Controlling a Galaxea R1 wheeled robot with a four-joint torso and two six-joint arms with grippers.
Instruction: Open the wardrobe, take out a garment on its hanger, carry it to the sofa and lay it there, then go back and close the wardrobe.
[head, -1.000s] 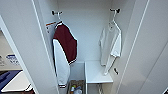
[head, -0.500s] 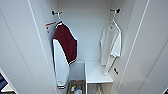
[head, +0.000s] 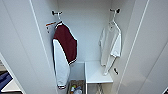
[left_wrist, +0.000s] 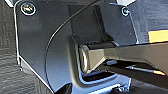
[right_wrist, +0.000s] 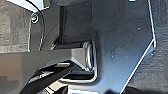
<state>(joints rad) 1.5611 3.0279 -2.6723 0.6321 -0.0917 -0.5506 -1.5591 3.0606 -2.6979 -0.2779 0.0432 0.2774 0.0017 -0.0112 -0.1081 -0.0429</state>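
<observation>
Near: tall white wardrobe (head: 22, 47) w/ both plain doors swung wide, left door panel close to cam, right door along the right edge; step 1 of task looks done; low down inside, a small brown box of mixed bits (head: 76, 88) by a white inner shelf block (head: 96, 72); mid depth, left: maroon jacket w/ white sleeves (head: 63, 53) hanging from a wall hook; further in, right: plain white short-sleeved T-shirt (head: 110, 46) on slim white plastic hanger (head: 113, 21), hook over a dark peg near the right inner wall; shirt hem hangs just above the shelf block.

Risks, judged: white-on-white, so hanger hard to pick out, a grab may catch thin cloth only and shirt slips off; hanger sits close to side wall and door edge, so arm could clip either; wrong pick (jacket) possible; lifting w/o clearing the peg would snag the hook.

Grippers: wrist views give dark robot plates and jointed bars over dark floor; both are spread fully open; nothing seen held or touched.
</observation>
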